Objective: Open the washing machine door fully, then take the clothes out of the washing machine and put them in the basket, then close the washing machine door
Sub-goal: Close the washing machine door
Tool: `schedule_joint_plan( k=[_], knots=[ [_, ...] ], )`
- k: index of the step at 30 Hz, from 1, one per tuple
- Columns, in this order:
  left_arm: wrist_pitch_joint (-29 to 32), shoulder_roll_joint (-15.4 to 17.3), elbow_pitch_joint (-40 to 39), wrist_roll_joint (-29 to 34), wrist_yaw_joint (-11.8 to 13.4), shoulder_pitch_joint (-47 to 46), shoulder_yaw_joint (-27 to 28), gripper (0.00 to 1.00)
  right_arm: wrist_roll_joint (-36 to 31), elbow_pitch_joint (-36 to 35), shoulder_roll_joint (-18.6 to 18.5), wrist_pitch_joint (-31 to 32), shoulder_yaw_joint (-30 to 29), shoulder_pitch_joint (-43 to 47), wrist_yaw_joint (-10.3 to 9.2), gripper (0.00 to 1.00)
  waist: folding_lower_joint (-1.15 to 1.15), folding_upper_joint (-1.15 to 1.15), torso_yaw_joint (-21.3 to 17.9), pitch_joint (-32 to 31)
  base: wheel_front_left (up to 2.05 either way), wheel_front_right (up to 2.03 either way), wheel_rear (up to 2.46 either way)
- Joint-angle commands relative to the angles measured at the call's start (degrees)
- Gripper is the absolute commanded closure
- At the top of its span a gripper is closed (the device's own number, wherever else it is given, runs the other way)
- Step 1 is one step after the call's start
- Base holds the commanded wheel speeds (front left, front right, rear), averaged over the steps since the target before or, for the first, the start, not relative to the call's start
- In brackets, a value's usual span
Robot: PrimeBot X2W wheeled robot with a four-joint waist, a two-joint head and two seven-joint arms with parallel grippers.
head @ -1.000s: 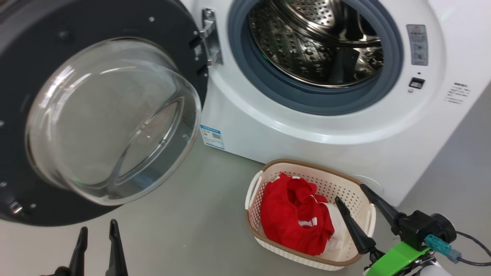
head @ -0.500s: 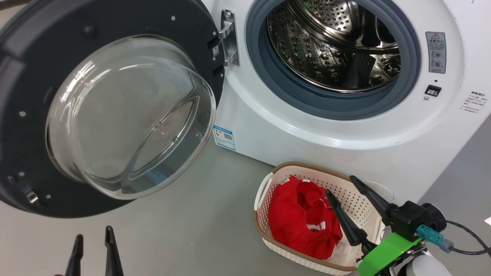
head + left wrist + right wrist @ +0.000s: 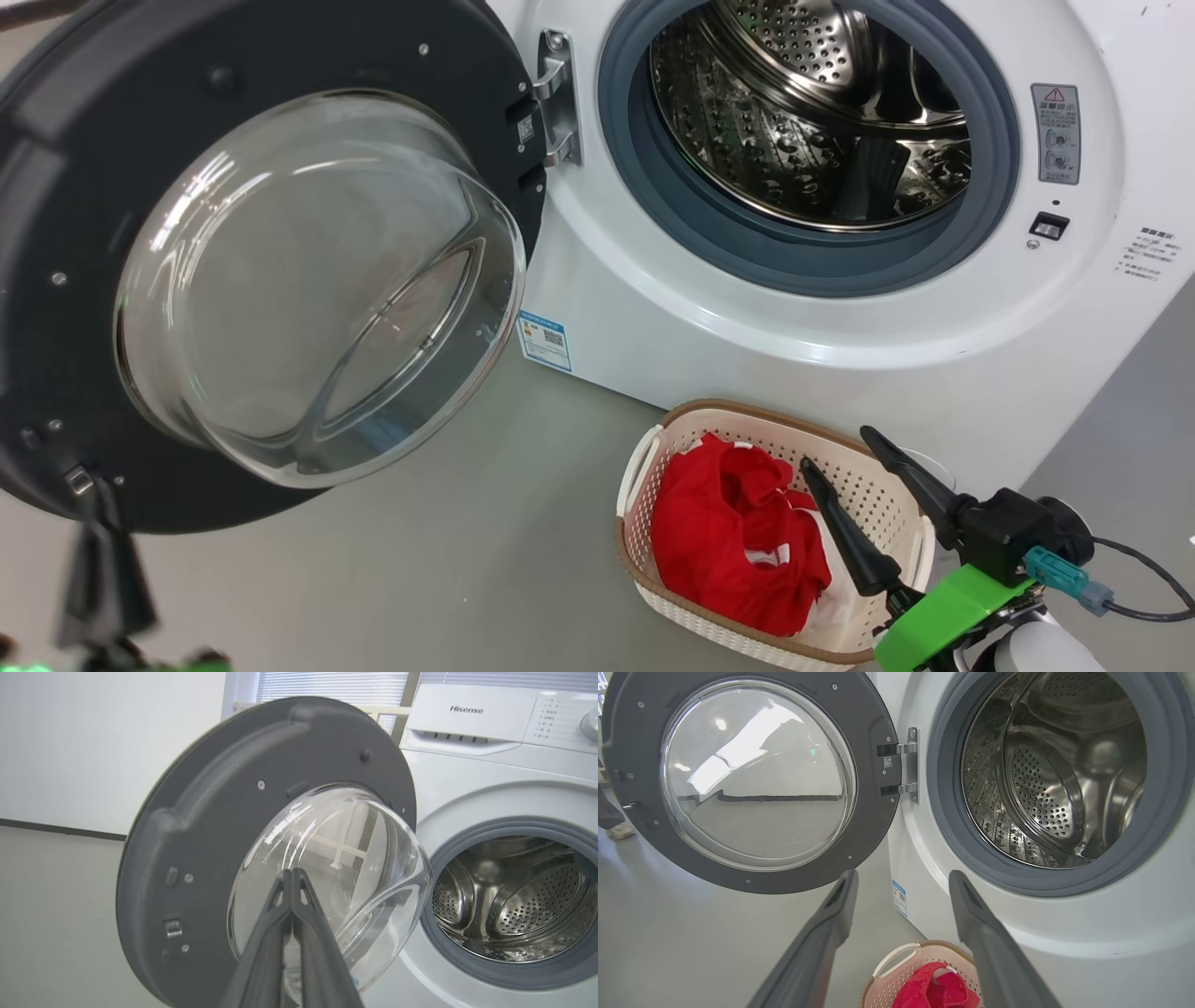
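On the floor (image 3: 420, 579) just in front of the washer (image 3: 747, 345): basket (image 3: 747, 415), near the lower right of the front panel. Clothes (image 3: 728, 551) are inside it, a red heap with white bits that fills most of the bottom. Right wrist view catches the same basket (image 3: 896, 956) and clothes (image 3: 934, 991) at its bottom edge.

Door (image 3: 308, 280) is wide open, swung out to the left on its hinge (image 3: 557, 93), with the inner face and glass bowl toward the head camera. Opening is uncovered: grey gasket (image 3: 653, 187) and perforated steel drum (image 3: 812, 112) in plain view. Blue label (image 3: 545, 341) sits low on the front, just right of the bowl.

Left pincer (image 3: 103, 569) is a dark blur at the lower left of the head view, just under the door's lower rim; can't tell contact from there. Its own wrist view shows the left pincer (image 3: 292, 873) pressed together with nothing between the fingers, tips in line with the door (image 3: 210, 835) glass.

Right pincer (image 3: 837, 448) is spread and empty, over the basket's right end, fingers pointing up-left toward the washer. One finger overlaps the clothes' right edge; can't tell if it touches. In its wrist view the right pincer (image 3: 903, 876) frames the gap between door (image 3: 756, 774) and opening.

A person's foot (image 3: 619, 831) shows at the far left of that view.
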Motion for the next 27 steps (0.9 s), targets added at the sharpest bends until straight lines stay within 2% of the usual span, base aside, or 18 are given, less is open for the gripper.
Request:
schedule_joint_plan(
  k=[1, 5, 11, 16, 20, 22, 24, 25, 27],
  knots=[
    [-0.6, 2.0, -2.8, -0.1, -1.2, -4.4, 3.8, 1.00, 0.0, -1.7, 0.2, -0.3, 0.5, -0.1, 0.09, 0.00, 0.00, 0.00, 0.0, -0.1, 0.00, 0.00, 0.00],
    [-0.1, 5.8, -2.5, -4.4, -3.2, -10.6, 7.8, 1.00, -0.4, -2.2, 0.6, -0.3, -0.4, 0.9, 0.09, 0.00, 0.00, 0.00, 0.0, 0.3, 0.00, 0.00, 0.00],
    [5.0, 14.5, 4.1, -13.4, -4.6, -23.6, 13.9, 1.00, -0.9, -2.4, 0.7, -0.3, -0.9, 1.3, 0.09, 0.00, 0.00, 0.00, -0.1, 1.0, 0.00, 0.00, 0.00],
    [13.4, 20.2, 16.7, -23.2, -4.9, -34.3, 17.6, 1.00, -0.9, -2.5, 0.4, -0.3, -1.1, 1.2, 0.09, 0.00, 0.00, 0.00, -0.2, 1.3, 0.00, 0.00, 0.00],
    [20.6, 24.7, 27.5, -28.4, -4.7, -41.8, 18.7, 1.00, -0.9, -2.5, 0.2, -0.3, -1.2, 1.3, 0.09, 0.00, 0.00, 0.00, -0.2, 1.4, 0.00, 0.00, 0.00],
    [23.8, 26.8, 32.4, -29.5, -4.4, -44.8, 18.5, 1.00, -1.0, -2.6, 0.1, -0.3, -1.2, 1.2, 0.09, 0.00, 0.00, 0.00, -0.3, 1.6, 0.00, 0.00, 0.00],
    [25.6, 27.5, 34.5, -30.1, -4.3, -45.9, 18.1, 1.00, -1.1, -2.6, 0.0, -0.3, -1.1, 1.2, 0.09, 0.00, 0.00, 0.00, -0.3, 1.7, 0.00, 0.00, 0.00],
    [29.1, 29.0, 38.3, -31.1, -4.0, -48.2, 17.5, 1.00, -1.1, -2.6, -0.2, -0.3, -1.0, 1.1, 0.09, 0.00, 0.00, 0.00, -0.4, 1.9, 0.00, 0.00, 0.00],
    [31.4, 29.7, 40.1, -31.4, -4.0, -49.0, 16.8, 1.00, -1.1, -2.6, -0.3, -0.3, -0.9, 1.1, 0.09, 0.00, 0.00, 0.00, -0.5, 2.1, 0.00, 0.00, 0.00]
  ],
)
